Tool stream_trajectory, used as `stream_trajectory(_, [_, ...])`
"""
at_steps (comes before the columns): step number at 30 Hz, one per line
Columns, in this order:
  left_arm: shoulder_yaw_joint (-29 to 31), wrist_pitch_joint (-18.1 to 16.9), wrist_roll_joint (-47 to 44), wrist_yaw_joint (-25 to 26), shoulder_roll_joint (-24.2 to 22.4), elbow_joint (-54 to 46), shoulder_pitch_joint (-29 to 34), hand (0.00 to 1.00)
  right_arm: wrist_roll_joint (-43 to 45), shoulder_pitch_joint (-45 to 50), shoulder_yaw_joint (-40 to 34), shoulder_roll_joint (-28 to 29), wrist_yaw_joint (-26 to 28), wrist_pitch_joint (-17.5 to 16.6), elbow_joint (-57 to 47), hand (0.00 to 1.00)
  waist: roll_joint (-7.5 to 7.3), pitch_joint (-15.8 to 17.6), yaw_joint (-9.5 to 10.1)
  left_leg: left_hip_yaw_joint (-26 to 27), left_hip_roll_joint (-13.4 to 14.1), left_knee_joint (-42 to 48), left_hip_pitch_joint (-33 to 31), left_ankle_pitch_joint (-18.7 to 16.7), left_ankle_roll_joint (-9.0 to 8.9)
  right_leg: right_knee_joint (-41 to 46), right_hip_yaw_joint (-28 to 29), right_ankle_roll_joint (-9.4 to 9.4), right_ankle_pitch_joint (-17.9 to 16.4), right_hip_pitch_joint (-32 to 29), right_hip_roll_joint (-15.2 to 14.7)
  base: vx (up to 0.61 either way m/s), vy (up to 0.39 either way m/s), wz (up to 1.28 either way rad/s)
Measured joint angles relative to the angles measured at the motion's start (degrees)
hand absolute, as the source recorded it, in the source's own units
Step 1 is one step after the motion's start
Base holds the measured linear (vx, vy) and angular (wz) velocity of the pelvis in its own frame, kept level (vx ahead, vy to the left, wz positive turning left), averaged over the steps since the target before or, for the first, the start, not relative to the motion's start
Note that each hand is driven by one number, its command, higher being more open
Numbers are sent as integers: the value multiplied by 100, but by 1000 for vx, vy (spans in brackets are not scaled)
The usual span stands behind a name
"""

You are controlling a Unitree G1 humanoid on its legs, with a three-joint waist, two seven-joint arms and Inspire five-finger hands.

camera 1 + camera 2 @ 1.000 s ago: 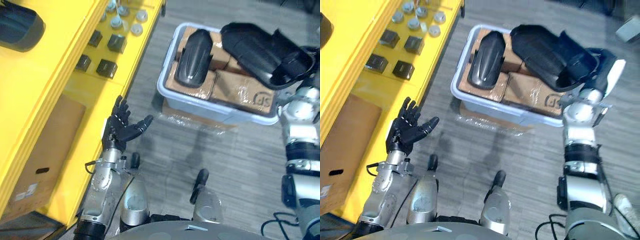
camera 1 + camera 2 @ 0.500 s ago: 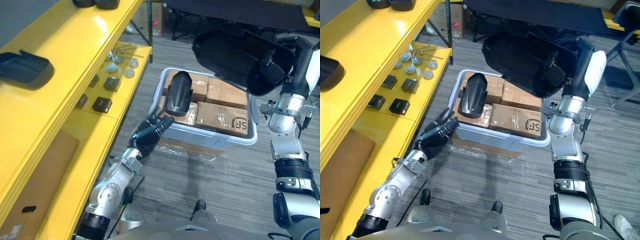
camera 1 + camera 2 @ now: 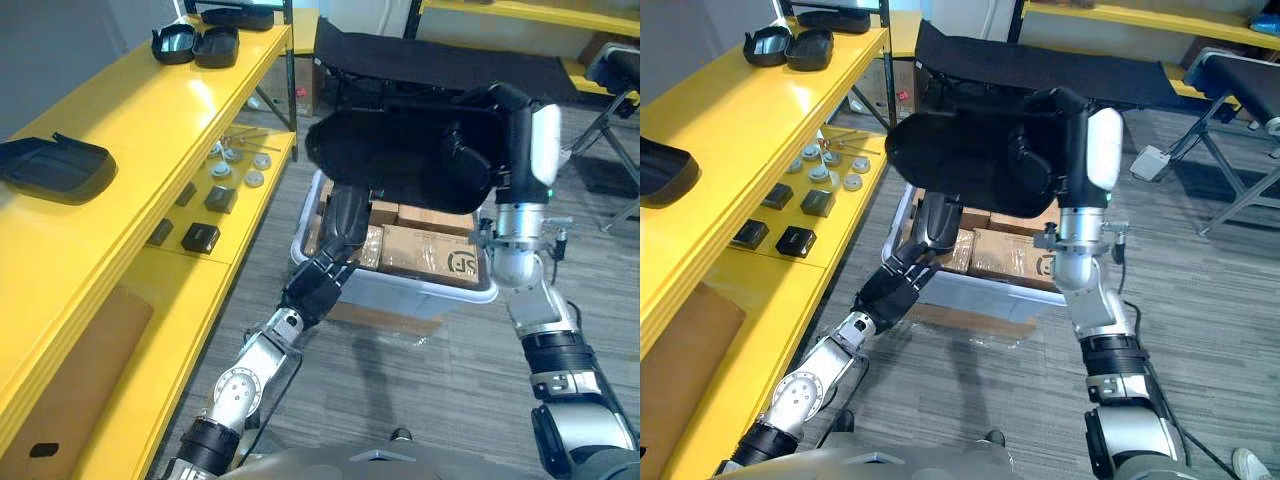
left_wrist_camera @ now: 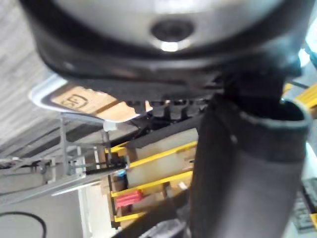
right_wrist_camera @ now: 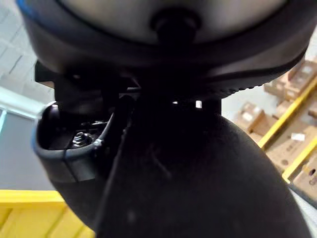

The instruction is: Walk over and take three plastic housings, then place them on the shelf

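Housing (image 3: 380,155) hangs gripped in right hand (image 3: 468,162); left hand (image 3: 318,285) meets binned housing (image 3: 348,222), grasp unreadable.

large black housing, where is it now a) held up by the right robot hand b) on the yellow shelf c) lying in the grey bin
a: the right robot hand holds the large black housing in the air above the grey bin
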Motion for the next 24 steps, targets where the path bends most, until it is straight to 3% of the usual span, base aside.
stream_trajectory(5, [30, -88, -883, -174, -48, 0, -141, 100, -8, 143, 95, 110, 123, -91, 0, 0, 20, -85, -11, -7, 0, -2, 1, 18, 2, 0, -6, -2, 10, 9, 0, -13, 1, 0])
stream_trajectory(12, [124, 215, -1427, -321, -136, -26, -212, 100, -213, 160, 446, 149, 246, -285, 0, 0, 78, -142, -59, 8, -15, -3, 4, 49, 1, -143, -5, -17, 102, 57, 4, -21, 4, -1])
stream_trajectory(15, [125, 462, -1510, -317, -154, -26, -212, 100, -220, 188, 617, 162, 349, -418, 0, 0, 77, -211, -65, 5, -18, -4, 5, 51, 0, -195, -24, -16, 130, 93, 8, 0, 0, 0])
stream_trajectory(18, [177, 1087, -1623, -359, -154, -26, -211, 100, -218, 188, 698, 176, 390, -579, 0, 0, 72, -256, -56, -7, -18, -3, 7, 54, -2, -195, -44, -17, 130, 107, 8, 0, 0, 0])
stream_trajectory(21, [161, 1423, -1604, -425, -70, -43, -213, 100, -213, 188, 758, 174, 426, -602, 0, 0, 71, -265, -33, -7, -18, -3, 9, 58, -2, -195, -47, -20, 132, 110, 8, 0, 0, 0])
stream_trajectory(24, [110, 1440, -1548, -423, 20, -53, -209, 100, -206, 188, 861, 157, 393, -610, -4, 0, 69, -270, -38, -7, -17, -3, 11, 59, -3, -198, -53, -23, 131, 113, 8, 0, 0, 0])
